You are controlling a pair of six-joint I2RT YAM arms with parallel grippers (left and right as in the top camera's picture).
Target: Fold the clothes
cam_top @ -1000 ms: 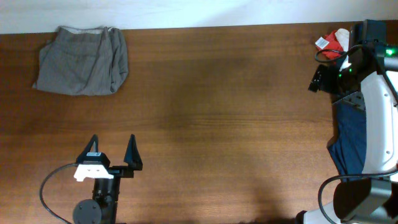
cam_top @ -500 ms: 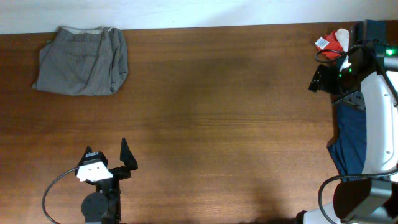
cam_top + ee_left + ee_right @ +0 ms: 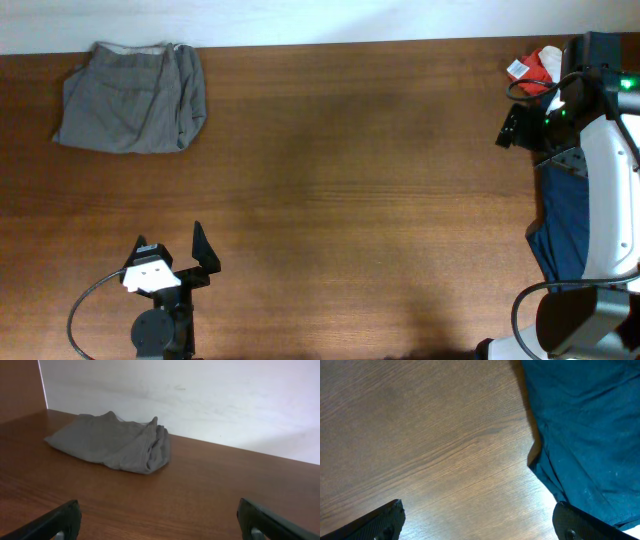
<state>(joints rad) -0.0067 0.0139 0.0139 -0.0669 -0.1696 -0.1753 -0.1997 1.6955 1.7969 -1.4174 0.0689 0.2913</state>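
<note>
The grey garment (image 3: 132, 97) lies folded in a compact bundle at the table's far left corner; it also shows in the left wrist view (image 3: 115, 442), by the white wall. My left gripper (image 3: 172, 253) is open and empty near the front left edge, well short of the garment; its fingertips (image 3: 160, 520) show at the bottom of the left wrist view. My right gripper (image 3: 512, 128) is open and empty at the far right, its fingers (image 3: 480, 520) spread over bare wood beside the navy cloth.
A dark navy-blue cloth (image 3: 562, 225) lies along the right edge under the right arm and fills the right side of the right wrist view (image 3: 585, 430). A small red and cream bundle (image 3: 535, 66) sits at the far right corner. A white wall (image 3: 200, 395) backs the table.
My left gripper has drawn back toward the front edge and turned a little from a second ago; it has held still over the last half second. The right arm and the garment have not moved.
</note>
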